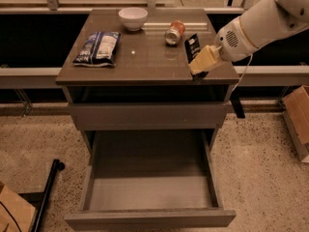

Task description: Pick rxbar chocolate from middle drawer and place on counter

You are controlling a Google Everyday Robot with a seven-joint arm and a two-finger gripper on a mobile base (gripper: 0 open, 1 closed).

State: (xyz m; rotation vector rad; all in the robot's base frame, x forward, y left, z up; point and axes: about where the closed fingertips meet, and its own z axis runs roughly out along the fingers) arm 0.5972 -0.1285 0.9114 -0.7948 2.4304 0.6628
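Now you see the gripper (204,62) over the right front part of the counter (145,64), clamped on the rxbar chocolate (192,46). Below, the middle drawer (149,193) stands open.

The fat white arm (263,21) at the upper right has a tan ring, tiny holes and a gripper (198,68) with pale yellow fingers (207,59).

counter (145,57) glossy, reflective; claw (196,66) pale matt plastic, over counter's front edge, gripping dark-wrapped rxbar chocolate (192,45); floor (260,168) speckled, rough
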